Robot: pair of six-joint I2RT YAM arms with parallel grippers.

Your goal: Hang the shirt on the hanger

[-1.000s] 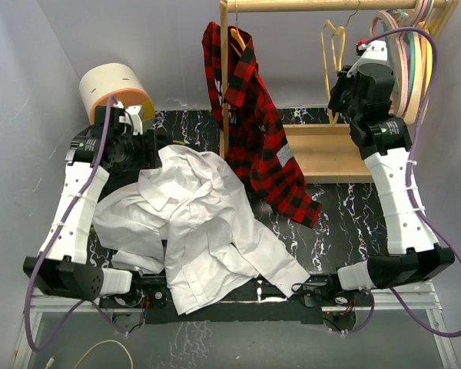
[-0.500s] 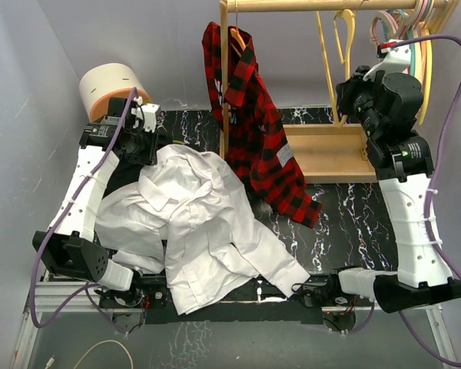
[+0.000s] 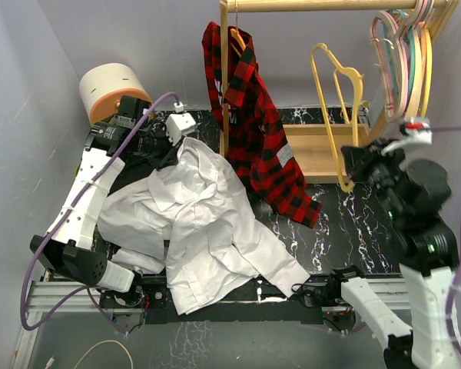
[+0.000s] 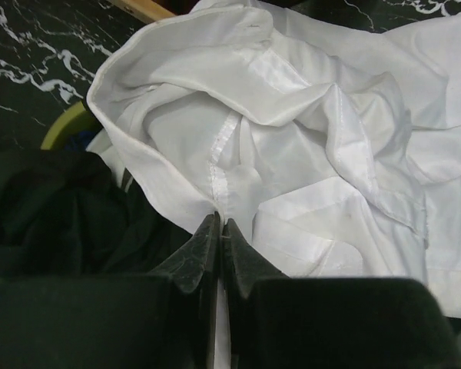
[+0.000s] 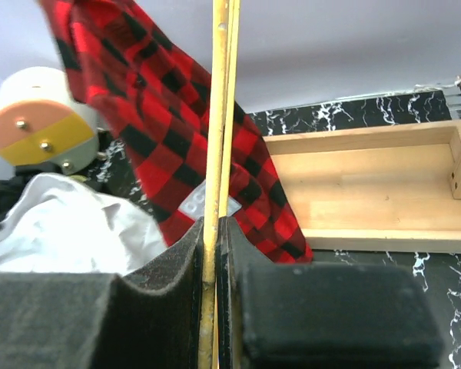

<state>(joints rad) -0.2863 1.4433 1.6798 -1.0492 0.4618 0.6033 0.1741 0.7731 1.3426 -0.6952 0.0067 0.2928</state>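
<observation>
The white shirt [image 3: 207,223] lies crumpled on the black marbled table, its collar end toward the back left. My left gripper [image 3: 169,151] is shut on a fold of the shirt's edge by the collar [image 4: 219,201], and the cloth [image 4: 315,131] spreads out beyond its fingertips. The pale yellow hanger [image 3: 334,115] hangs free of the rail at the right, in front of the wooden rack. My right gripper [image 3: 350,171] is shut on its lower part. In the right wrist view the hanger's thin yellow bars [image 5: 220,115] rise straight up from my closed right gripper [image 5: 217,224].
A red-and-black plaid shirt [image 3: 253,115] hangs from the wooden rail [image 3: 330,4] at the centre. Bunched pastel hangers [image 3: 403,54] hang at the far right, above the rack's wooden base [image 3: 323,150]. A cream and orange cylinder [image 3: 111,88] stands back left, with a black garment [image 4: 61,223] beside the shirt.
My left gripper moved right and shut on the shirt's edge by the collar. The right arm drew the hanger off the rail, toward the near side.
</observation>
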